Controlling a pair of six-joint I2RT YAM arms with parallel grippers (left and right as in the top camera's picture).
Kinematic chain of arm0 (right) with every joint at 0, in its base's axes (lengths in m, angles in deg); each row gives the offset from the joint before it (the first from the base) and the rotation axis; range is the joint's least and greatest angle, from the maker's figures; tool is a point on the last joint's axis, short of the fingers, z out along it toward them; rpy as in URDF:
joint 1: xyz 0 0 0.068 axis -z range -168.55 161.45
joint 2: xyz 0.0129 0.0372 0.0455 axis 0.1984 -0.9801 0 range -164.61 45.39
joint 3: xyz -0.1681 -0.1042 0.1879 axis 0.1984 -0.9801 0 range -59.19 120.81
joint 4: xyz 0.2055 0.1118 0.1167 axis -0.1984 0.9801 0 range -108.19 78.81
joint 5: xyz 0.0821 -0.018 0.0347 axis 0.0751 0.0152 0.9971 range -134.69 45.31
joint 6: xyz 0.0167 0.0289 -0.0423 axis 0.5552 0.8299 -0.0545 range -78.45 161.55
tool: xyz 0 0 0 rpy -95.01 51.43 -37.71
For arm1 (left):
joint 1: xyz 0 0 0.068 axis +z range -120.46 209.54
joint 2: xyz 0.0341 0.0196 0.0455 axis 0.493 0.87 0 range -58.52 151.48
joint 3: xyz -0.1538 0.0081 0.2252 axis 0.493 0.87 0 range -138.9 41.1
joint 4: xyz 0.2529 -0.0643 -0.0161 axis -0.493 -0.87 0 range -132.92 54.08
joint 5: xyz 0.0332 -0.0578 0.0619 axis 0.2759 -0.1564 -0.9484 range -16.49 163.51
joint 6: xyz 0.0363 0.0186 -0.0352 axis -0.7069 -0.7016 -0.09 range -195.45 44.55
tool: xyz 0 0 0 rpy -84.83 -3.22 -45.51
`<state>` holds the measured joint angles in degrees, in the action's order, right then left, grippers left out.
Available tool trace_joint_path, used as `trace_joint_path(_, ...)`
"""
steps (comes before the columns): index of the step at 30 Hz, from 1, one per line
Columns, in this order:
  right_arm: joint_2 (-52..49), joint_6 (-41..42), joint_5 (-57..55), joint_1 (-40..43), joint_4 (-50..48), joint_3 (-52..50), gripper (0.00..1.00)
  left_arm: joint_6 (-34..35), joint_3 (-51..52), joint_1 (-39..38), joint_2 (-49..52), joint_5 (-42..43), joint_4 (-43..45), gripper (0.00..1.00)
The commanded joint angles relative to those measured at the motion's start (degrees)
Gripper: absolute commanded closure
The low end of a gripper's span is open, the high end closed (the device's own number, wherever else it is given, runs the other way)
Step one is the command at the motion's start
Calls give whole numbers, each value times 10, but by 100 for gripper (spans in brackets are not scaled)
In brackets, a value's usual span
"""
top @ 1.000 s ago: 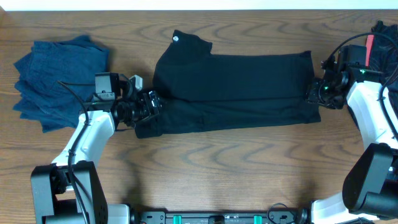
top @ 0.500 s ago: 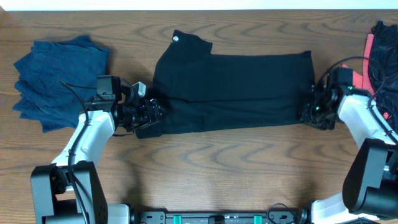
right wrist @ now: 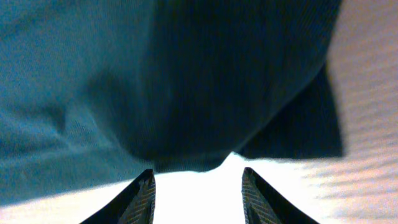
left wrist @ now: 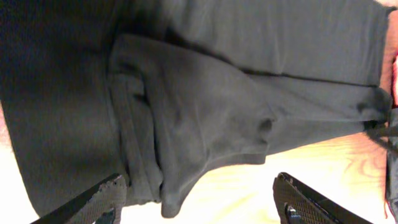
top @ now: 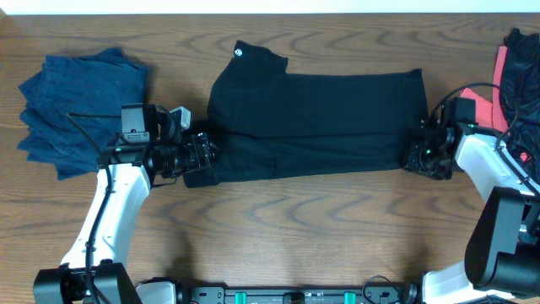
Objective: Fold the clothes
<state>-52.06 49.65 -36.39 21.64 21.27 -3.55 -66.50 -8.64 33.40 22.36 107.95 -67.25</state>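
Note:
A black garment (top: 316, 122) with a small white round logo (top: 238, 52) lies folded flat across the table's middle. My left gripper (top: 201, 157) is open at its lower-left corner; in the left wrist view the fingers (left wrist: 199, 202) straddle a folded black corner (left wrist: 186, 143) without gripping it. My right gripper (top: 419, 156) is open at the garment's lower-right corner; the right wrist view shows the fingers (right wrist: 198, 193) apart just short of the dark hem (right wrist: 205, 124). A coral-red piece (top: 499, 72) lies with more black fabric (top: 523, 67) at the right edge.
A pile of blue garments (top: 76, 110) sits at the far left, behind my left arm. Bare wooden table (top: 287, 228) stretches in front of the black garment. The table's far edge runs along the top of the overhead view.
My right gripper has come down from the garment's right edge to its lower-right corner. My left gripper has shifted slightly at the lower-left corner. The garment has not visibly moved.

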Motion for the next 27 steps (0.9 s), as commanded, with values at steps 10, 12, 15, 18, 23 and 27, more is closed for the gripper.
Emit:
trace_joint_path(10,3,0,-40,21,-53,28,60,-8,-1,1,-2,-7,-6,23)
trace_joint_path(12,3,0,-40,22,-54,28,62,-8,-1,1,-2,-7,-6,22)
trace_joint_path(15,3,0,-40,21,-46,26,66,-8,-1,1,-2,-7,-6,23)
trace_joint_path(18,3,0,-40,21,-45,26,76,-8,-1,1,-2,-7,-6,22)
trace_joint_path(23,3,1,-24,21,-83,27,99,-8,-1,1,-2,-7,-6,23)
trace_joint_path(27,3,0,39,21,-196,29,99,-8,-1,1,-2,-7,-5,23)
